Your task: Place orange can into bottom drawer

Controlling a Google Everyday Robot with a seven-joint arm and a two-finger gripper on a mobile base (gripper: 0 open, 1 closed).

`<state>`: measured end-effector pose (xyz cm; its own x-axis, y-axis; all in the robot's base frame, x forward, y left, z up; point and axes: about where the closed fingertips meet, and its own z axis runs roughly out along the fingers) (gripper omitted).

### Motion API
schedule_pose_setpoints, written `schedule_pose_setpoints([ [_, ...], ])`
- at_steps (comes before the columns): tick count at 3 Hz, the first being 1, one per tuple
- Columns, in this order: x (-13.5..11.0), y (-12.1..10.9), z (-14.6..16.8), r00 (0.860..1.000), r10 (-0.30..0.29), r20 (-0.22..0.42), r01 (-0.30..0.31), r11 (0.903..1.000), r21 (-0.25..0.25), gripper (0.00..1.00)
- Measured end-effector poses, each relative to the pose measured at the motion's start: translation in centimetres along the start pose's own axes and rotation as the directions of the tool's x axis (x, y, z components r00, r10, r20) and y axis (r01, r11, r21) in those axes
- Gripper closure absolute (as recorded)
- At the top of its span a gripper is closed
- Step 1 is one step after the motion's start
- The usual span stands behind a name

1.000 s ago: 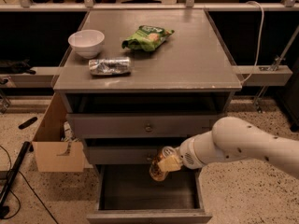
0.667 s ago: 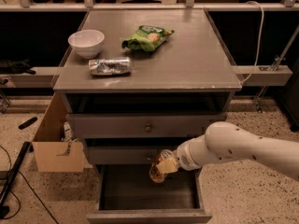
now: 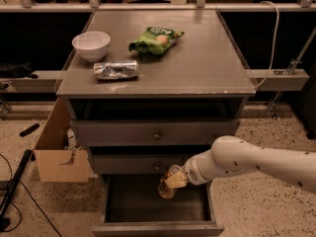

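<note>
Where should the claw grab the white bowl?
I'd pinch its rim from above: the white bowl stands upright, open side up, so the edge is free. Right now the claw is low over the open bottom drawer, holding the orange can.

— Colour of cabinet [image 3: 197, 63]?
— Grey all over, knobs included. Darker grey inside the open drawer [image 3: 138, 204].
— On top?
— White bowl [image 3: 91, 45], plain. Green bag [image 3: 156, 39] with pale print. Silver crushed can [image 3: 116, 69], glinting.
— At gripper [image 3: 174, 179], just above the drawer?
— Pale yellowish, clamped on can [image 3: 166, 187]: orange-copper with pale markings. Behind it, white arm [image 3: 247, 159], dotted with small dark spots.
— Elsewhere?
— Tan box [image 3: 61, 164] at left. Beige floor [image 3: 261, 206], finely speckled dark.
</note>
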<state>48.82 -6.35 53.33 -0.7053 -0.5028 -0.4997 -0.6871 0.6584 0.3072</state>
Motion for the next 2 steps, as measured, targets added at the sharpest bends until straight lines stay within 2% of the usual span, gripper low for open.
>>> schedule_pose_setpoints([
  [1, 1.7, 0.5, 3.4, 1.0, -0.002, -0.01, 0.002, 0.9997, -0.023, 1.0],
  [2, 5.8, 0.0, 9.3, 0.999, 0.034, -0.043, -0.036, 0.9981, -0.05, 1.0],
])
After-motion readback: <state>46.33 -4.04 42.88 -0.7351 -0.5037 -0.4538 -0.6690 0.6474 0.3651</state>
